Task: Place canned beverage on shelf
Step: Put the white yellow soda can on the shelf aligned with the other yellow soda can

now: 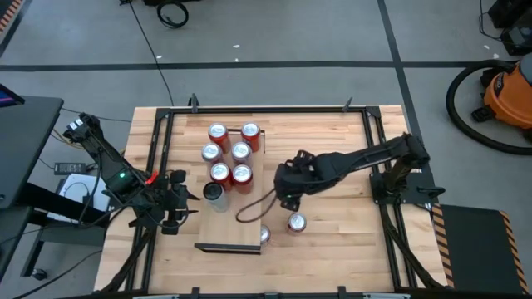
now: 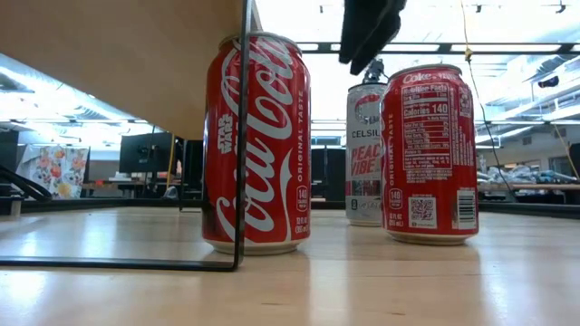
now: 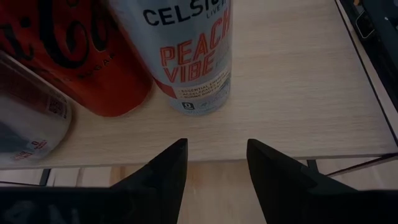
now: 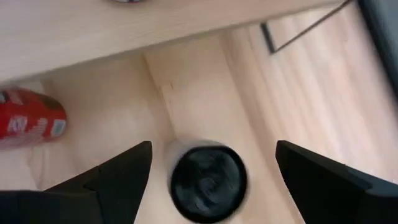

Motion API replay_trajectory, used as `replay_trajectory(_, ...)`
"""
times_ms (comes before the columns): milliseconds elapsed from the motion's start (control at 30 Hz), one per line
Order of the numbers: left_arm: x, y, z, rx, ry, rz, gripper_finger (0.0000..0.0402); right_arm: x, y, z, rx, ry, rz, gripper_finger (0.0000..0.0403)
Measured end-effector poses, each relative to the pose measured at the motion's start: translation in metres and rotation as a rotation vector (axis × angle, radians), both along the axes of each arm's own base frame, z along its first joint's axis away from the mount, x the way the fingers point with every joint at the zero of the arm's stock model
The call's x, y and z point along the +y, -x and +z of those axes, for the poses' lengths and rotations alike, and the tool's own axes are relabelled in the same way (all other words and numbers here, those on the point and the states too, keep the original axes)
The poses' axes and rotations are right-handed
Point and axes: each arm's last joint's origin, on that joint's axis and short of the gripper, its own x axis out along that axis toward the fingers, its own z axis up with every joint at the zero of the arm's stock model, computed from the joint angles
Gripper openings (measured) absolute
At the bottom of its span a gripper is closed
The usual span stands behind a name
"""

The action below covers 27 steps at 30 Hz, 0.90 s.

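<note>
While the shelf (image 1: pixel 229 193) carries seven cans bunched over its far half and left edge, its near end lies bare. Bare boards of the bench (image 1: pixel 332 241) spread around the near corner, where two red cans stand: one (image 1: pixel 264 235) at the shelf's corner, another (image 1: pixel 296 223) just right of it.

Reaching in from the right, the right arm stretches high across the bench, its right claw (image 1: pixel 283 195) just off the shelf's right edge, fingers spread wide and released. Its wrist view looks down on a dark can top (image 4: pixel 208 180) between the fingers, apart from both. The left claw (image 1: pixel 184 202) sits at the shelf's left edge, partly parted, grasping nothing, facing a white can (image 3: pixel 193 53).

That can reads "CELSIUS" and "PEACH VIBE". The red cans show Coca-Cola script (image 2: pixel 258 149), "ORIGINAL TASTE" and "Calories 140".
</note>
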Motion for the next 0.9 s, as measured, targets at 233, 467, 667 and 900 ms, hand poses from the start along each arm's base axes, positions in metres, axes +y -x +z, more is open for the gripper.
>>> replay_trajectory(233,0.000,0.000,0.000,-0.003,0.004,0.001,0.0178,0.004,0.022,0.020,-0.051,0.065,0.098,0.0350)
replay_trajectory(467,0.000,0.000,0.000,-0.005,0.006,0.001,0.0178,-0.012,0.065,0.005,-0.195,0.055,0.125,0.0349)
replay_trajectory(667,-0.002,-0.002,0.002,-0.030,0.029,0.002,0.0178,-0.038,0.099,-0.027,-0.296,0.118,0.018,0.0348)
replay_trajectory(900,-0.003,-0.003,0.004,-0.052,0.044,0.006,0.0178,-0.056,0.103,-0.070,-0.367,0.168,0.014,0.0348)
